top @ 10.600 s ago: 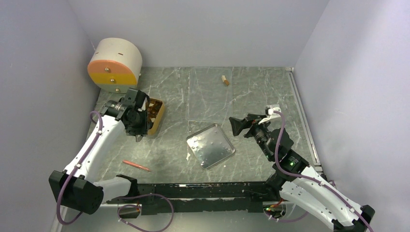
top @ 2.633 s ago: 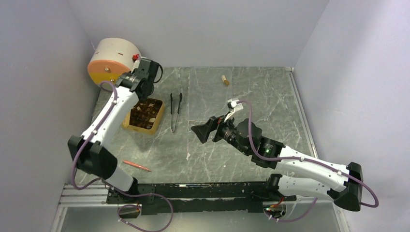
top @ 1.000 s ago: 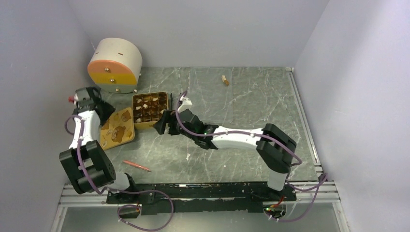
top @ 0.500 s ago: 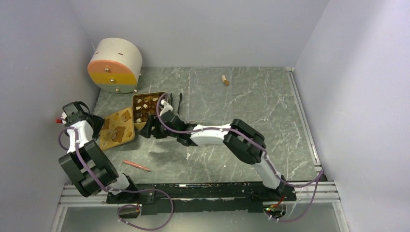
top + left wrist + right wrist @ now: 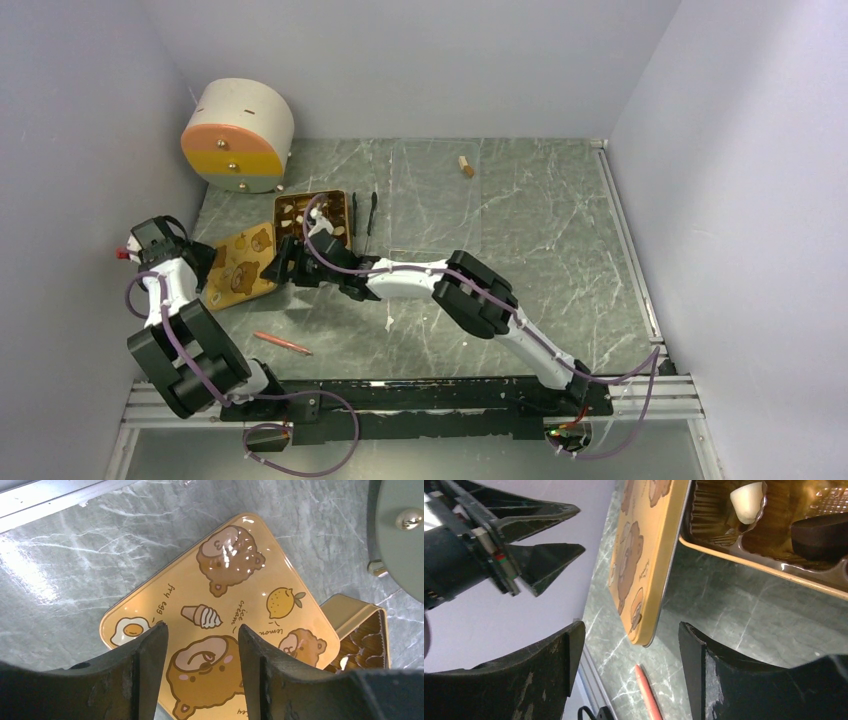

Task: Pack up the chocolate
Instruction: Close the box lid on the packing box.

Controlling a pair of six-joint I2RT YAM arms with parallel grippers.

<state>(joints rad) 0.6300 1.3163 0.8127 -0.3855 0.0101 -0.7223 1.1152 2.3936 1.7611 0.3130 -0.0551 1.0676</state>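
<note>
Lid (image 5: 215, 605) with bear print lies between empty, spread claws: right gripper (image 5: 631, 630) at its edge, left gripper (image 5: 202, 627) above; chocolate (image 5: 748, 502) alongside.

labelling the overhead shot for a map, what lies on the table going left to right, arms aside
bear-print lid -> gold compartment box -> black tongs -> small tan piece. The red-orange pen and the round drawer unit are left out because their left-to-right spans overlap those of the lid and the box.
</note>
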